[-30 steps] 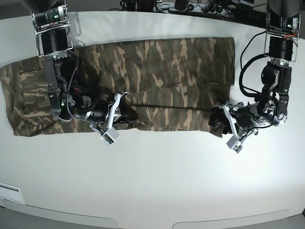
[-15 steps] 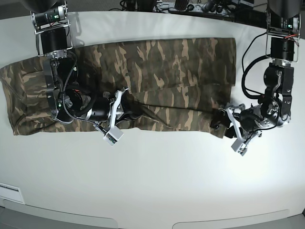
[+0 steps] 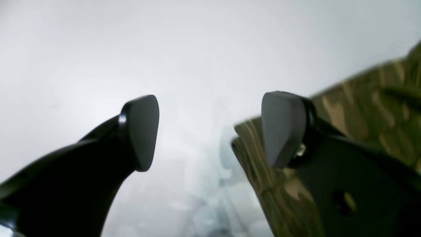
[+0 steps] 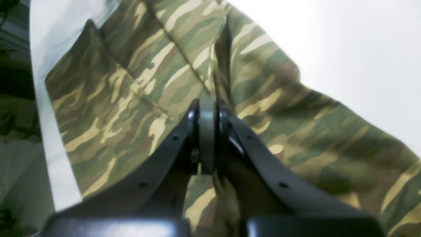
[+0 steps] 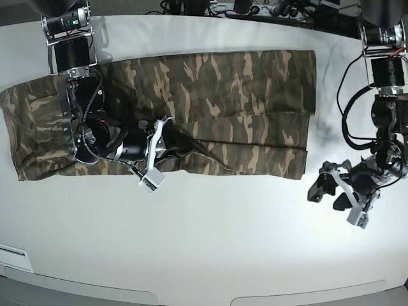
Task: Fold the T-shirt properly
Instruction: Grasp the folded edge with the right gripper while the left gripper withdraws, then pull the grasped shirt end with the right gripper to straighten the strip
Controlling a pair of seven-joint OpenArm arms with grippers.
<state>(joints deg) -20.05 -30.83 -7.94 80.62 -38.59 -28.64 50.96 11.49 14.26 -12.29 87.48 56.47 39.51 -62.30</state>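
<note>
The camouflage T-shirt [image 5: 217, 95] lies spread across the white table, its near part folded over in a long band. My right gripper [image 5: 173, 143] is low on that band, left of the middle. In the right wrist view it [image 4: 207, 138] is shut on a pinched ridge of the T-shirt [image 4: 131, 85]. My left gripper [image 5: 328, 196] hovers over bare table just right of the shirt's near right corner. In the left wrist view it [image 3: 210, 131] is open and empty, with the shirt's corner [image 3: 361, 105] behind its right finger [image 3: 283, 128].
The white table [image 5: 223, 242] stretches toward its curved front edge. Cables and dark equipment [image 5: 255, 7] line the back edge. A white label [image 5: 13, 258] sits at the front left corner.
My left gripper let go of the shirt's near right corner, opened, and moved right and toward the front, off the cloth. The corner now lies flat. My right gripper stays shut on the fold.
</note>
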